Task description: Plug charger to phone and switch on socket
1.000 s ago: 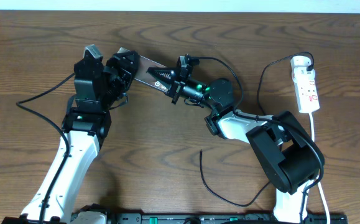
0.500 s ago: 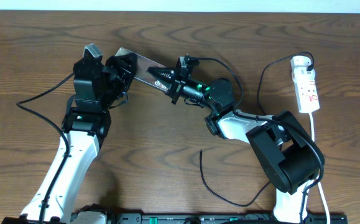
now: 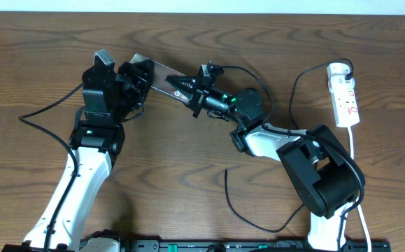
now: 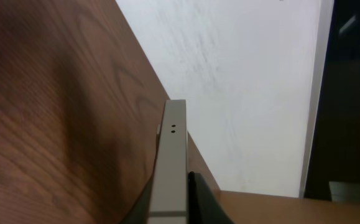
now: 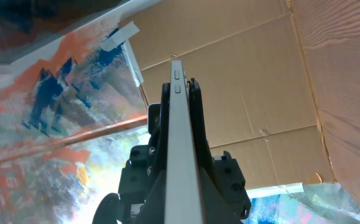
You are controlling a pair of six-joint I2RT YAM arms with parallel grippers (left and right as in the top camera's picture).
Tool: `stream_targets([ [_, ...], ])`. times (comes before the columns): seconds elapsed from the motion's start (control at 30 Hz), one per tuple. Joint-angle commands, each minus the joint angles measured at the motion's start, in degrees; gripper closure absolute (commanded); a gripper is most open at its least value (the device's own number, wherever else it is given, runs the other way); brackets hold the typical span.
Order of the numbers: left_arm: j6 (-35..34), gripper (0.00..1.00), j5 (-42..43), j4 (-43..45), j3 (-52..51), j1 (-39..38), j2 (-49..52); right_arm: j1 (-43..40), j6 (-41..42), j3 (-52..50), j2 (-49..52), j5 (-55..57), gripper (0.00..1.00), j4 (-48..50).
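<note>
The phone (image 3: 161,75) is held off the table between both grippers, with its dark and silvery face showing in the overhead view. My left gripper (image 3: 139,73) is shut on its left end. My right gripper (image 3: 187,88) is shut on its right end. In the left wrist view the phone (image 4: 173,140) shows edge-on between the fingers (image 4: 173,193). The right wrist view shows the phone (image 5: 181,180) the same way, clamped by the jaws (image 5: 179,93). The charger cable (image 3: 294,94) runs from the white socket strip (image 3: 345,94). Its loose end (image 3: 226,173) lies on the table, held by nothing.
The strip's white cord (image 3: 356,157) runs down the right side. The charger cable loops (image 3: 258,225) near the front edge. A black arm cable (image 3: 45,112) trails off to the left. The wooden table (image 3: 188,154) lies between the arms.
</note>
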Motion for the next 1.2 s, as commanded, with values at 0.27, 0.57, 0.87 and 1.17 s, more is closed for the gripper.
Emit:
stream_targets([
  [0.27, 3.6, 0.93, -0.9, -0.7, 0.5, 0.1, 0.4, 0.5, -3.1, 0.6, -0.5, -0.6, 0.01, 1.0],
  [0.57, 3.6, 0.93, -0.3, -0.7, 0.5, 3.2, 0.3, 0.3, -3.2, 0.6, -0.5, -2.0, 0.01, 1.0],
  [0.87, -2.6, 0.93, 21.0, 9.8, 0.5, 17.9, 0.2, -2.6, -5.5, 0.5, -0.5, -4.9, 0.01, 0.9],
  [1.17, -7.4, 0.93, 51.6, 15.8, 0.5, 30.8, 0.2, -5.6, -26.2, 0.5, -0.5, -7.3, 0.01, 0.9],
])
